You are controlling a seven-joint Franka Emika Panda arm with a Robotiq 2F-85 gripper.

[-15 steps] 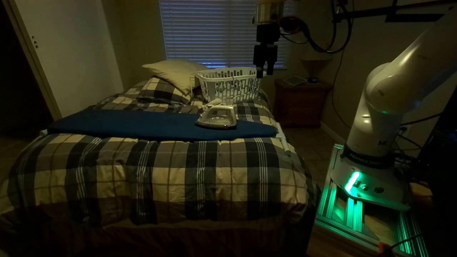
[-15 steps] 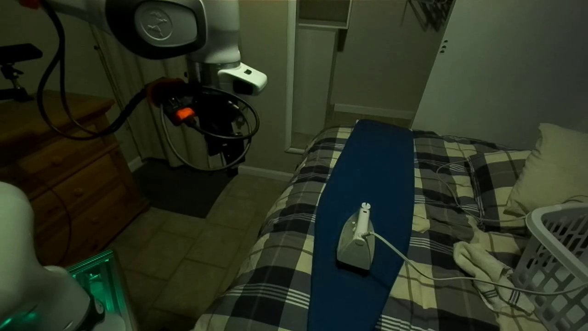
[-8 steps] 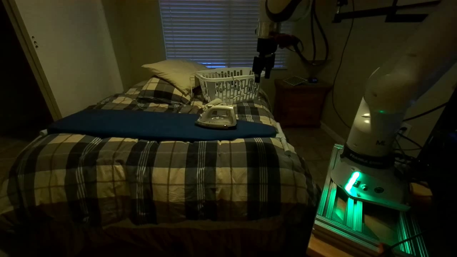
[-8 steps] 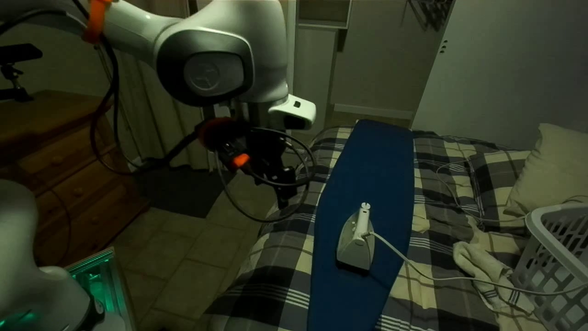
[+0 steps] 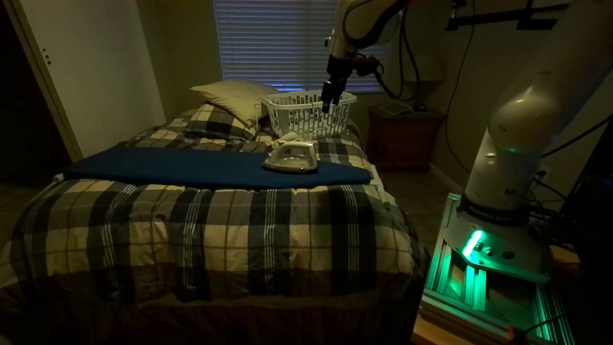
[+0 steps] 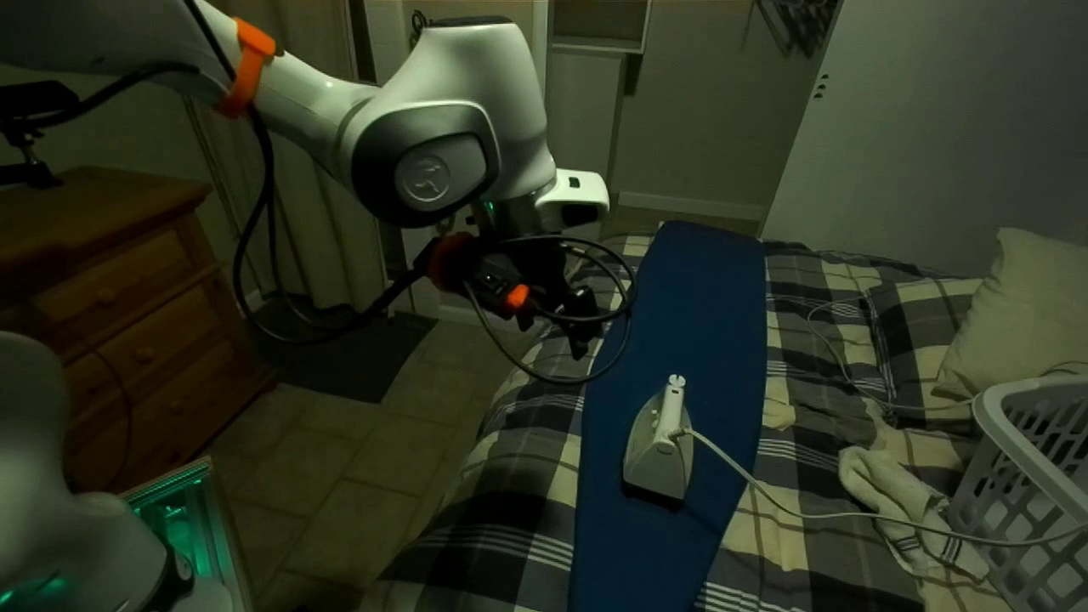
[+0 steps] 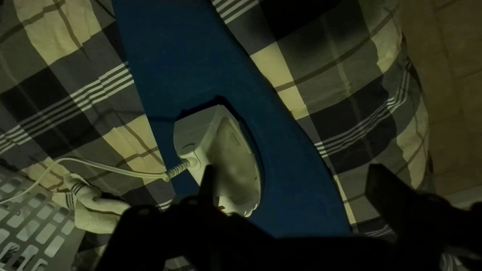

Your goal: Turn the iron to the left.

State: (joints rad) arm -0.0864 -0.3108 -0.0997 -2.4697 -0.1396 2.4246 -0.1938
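Observation:
The whitish-grey iron [image 5: 279,165] lies flat on the blue ironing board [image 5: 191,165] on the bed. In an exterior view, its cord side faces the basket [image 6: 659,463]. In the wrist view the iron [image 7: 197,130] is left of centre, its lower part partly covered by a dark finger [image 7: 207,184]. My gripper [image 7: 292,169] is open with a wide gap and nothing between its fingers. In both exterior views the gripper [image 5: 330,105] hangs tilted in the air above the board's level, apart from the iron; there the gripper [image 6: 578,340] is near the board's edge.
The iron's cord [image 6: 799,513] runs to the white lattice basket [image 6: 1020,501]. A whitish cloth [image 6: 901,501] lies beside the basket. A pale pillow [image 5: 239,96] rests at the bed's head. A loop of cable hangs around my gripper. A wooden nightstand [image 5: 402,139] stands beyond the bed.
My arm has swung from over the floor toward the ironing board, coming lower, and the gripper has tilted. The iron has not moved.

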